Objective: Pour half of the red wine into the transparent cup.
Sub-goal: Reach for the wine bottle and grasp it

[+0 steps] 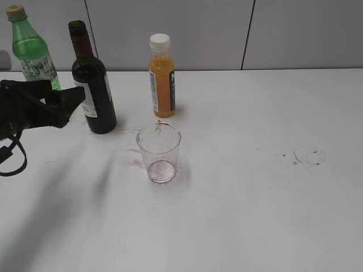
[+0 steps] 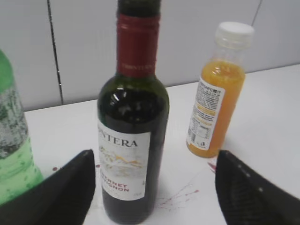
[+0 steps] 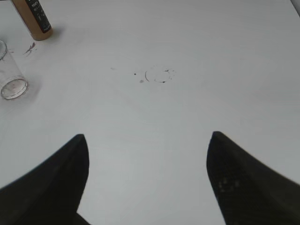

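Note:
The red wine bottle (image 1: 93, 85), dark green glass with a white label and red neck foil, stands uncapped at the back left; it fills the left wrist view (image 2: 133, 136). The transparent cup (image 1: 159, 152) stands upright in front of it, with reddish stains at its base; it also shows at the left edge of the right wrist view (image 3: 10, 77). My left gripper (image 1: 74, 102) is open just left of the bottle; its jaws (image 2: 154, 185) flank the bottle without touching. My right gripper (image 3: 147, 159) is open and empty above bare table, out of the exterior view.
A light green soda bottle (image 1: 31, 48) stands behind my left gripper. A small orange juice bottle (image 1: 162, 76) with a white cap stands right of the wine bottle. Red splashes mark the white table (image 1: 255, 198) near the cup, and a faint ring stain (image 1: 309, 154) lies at the right.

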